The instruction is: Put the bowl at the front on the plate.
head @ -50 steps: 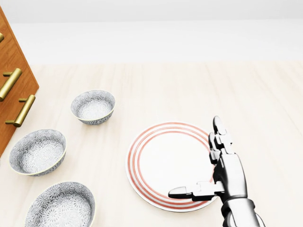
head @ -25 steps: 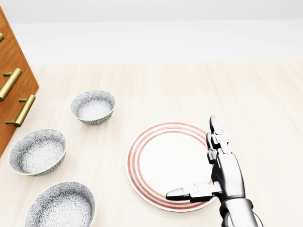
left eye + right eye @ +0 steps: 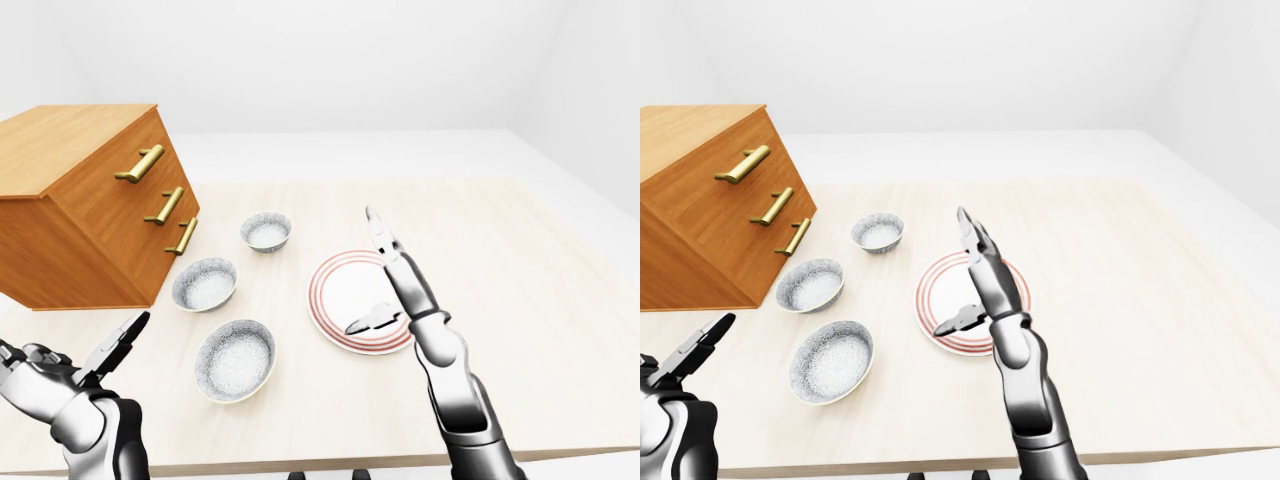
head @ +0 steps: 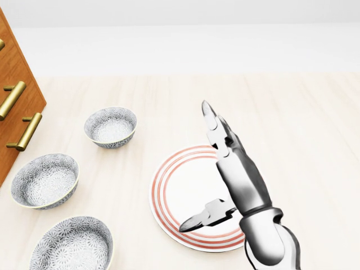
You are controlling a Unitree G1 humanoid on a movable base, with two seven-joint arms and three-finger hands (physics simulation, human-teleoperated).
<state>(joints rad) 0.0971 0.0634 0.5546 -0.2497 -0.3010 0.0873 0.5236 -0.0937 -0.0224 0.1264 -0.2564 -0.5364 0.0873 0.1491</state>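
Fingers of my right hand [image 4: 225,169] are spread wide and hold nothing; the thumb sticks out to the left over the plate [image 4: 169,194], the long fingers point up the head view. Against half a second ago the hand has swung leftward and tilted, so it now lies across the middle of the plate rather than along its right rim, and the fingertips reach past the plate's top edge. The plate itself, red-ringed, has not moved, nor has the camera. My left hand [image 3: 95,365] sits low at the bottom left of the left-eye view, fingers also open and empty, near the table's edge. Three patterned bowls stand in a line left of the plate: a far bowl [image 4: 111,127], a middle bowl [image 4: 45,181], and the front bowl [image 4: 72,244] at the bottom of the head view, which I take to be the one wanted. It is untouched on the table [image 4: 315,140], apart from the plate. I judge the swing as the start of a reach across toward it; nothing is grasped yet. A wooden drawer chest [image 3: 85,205] stands beyond the bowls.
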